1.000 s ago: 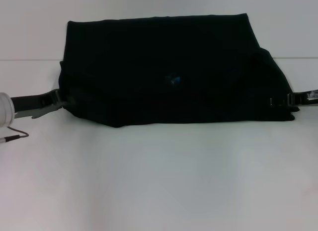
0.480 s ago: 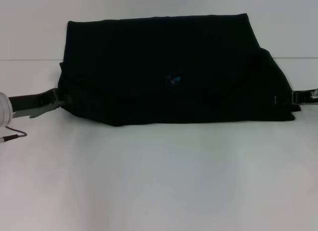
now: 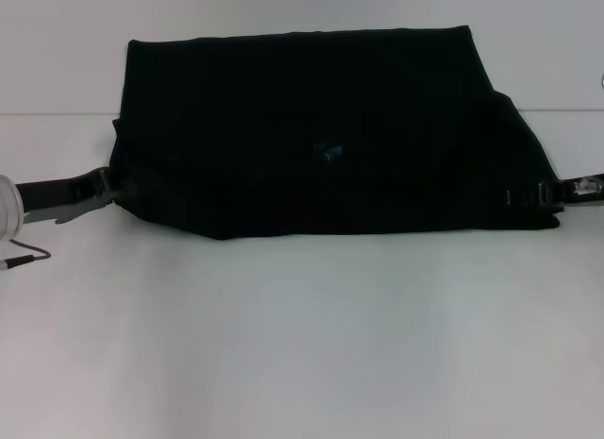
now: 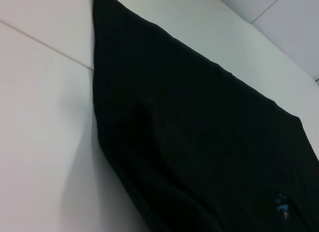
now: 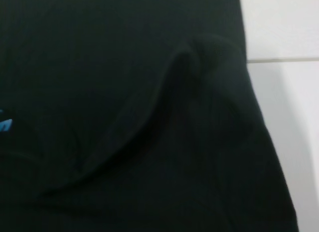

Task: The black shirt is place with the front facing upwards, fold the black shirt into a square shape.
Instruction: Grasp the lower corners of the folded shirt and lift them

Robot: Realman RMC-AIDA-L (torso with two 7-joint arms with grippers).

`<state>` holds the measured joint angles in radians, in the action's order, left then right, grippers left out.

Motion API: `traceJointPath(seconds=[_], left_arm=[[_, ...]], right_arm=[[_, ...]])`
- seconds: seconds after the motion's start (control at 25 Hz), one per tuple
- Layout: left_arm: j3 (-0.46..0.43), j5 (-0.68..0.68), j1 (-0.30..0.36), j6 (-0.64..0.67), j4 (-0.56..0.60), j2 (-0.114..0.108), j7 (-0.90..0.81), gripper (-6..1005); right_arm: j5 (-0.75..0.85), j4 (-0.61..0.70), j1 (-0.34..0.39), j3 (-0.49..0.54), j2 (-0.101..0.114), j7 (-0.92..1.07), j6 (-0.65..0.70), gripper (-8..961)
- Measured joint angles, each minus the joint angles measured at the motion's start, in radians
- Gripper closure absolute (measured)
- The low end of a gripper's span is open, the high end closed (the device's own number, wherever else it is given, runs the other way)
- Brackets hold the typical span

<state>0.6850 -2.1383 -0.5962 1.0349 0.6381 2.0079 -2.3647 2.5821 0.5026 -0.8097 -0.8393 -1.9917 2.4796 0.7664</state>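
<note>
The black shirt (image 3: 311,127) lies folded into a wide band across the white table, with its small blue neck label (image 3: 327,152) near the middle. My left gripper (image 3: 109,187) is low at the shirt's left edge, touching the cloth. At the near right corner of the shirt, my right gripper (image 3: 538,195) lies against the fabric. The left wrist view shows the black shirt (image 4: 189,142) and the label (image 4: 283,208) far off. Almost all of the right wrist view is filled by the black shirt (image 5: 124,92), creased, with a bit of the label (image 5: 4,123).
A thin dark cable (image 3: 26,255) lies on the white table (image 3: 302,345) near the left arm. A seam line (image 3: 57,113) crosses the table behind the shirt's ends.
The right gripper stayed at the shirt's corner, barely moving. The left gripper shifted slightly left and then held still. The shirt kept its shape.
</note>
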Motion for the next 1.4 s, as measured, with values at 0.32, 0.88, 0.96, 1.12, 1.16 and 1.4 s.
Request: traceJointPath(seconds=[0.32,0.88,0.96,1.12,1.16,1.4], left_arm=[[-0.001,0.0,0.0,-0.003,0.0,0.001,0.004,948],[-0.001,0.0,0.005,0.008,0.002,0.008,0.002,948],[-0.001,0.0,0.005,0.008,0.002,0.008,0.001,948],[-0.001,0.0,0.006,0.008,0.003,0.008,0.0,948],[-0.001,0.0,0.006,0.006,0.003,0.008,0.0,949],[-0.001,0.0,0.006,0.005,0.003,0.005,-0.001,949]], right_arm=[[-0.019,0.0,-0.021,0.0,-0.019,-0.039,0.005,132],[-0.031,0.046,0.012,0.009,-0.023,-0.014,0.044,228],[-0.031,0.048,0.014,0.01,-0.023,-0.014,0.045,311],[-0.031,0.049,0.016,0.009,-0.021,-0.013,0.045,479],[-0.031,0.049,0.016,0.01,-0.021,-0.013,0.045,521],[-0.032,0.065,0.024,0.012,-0.01,0.01,0.061,824]])
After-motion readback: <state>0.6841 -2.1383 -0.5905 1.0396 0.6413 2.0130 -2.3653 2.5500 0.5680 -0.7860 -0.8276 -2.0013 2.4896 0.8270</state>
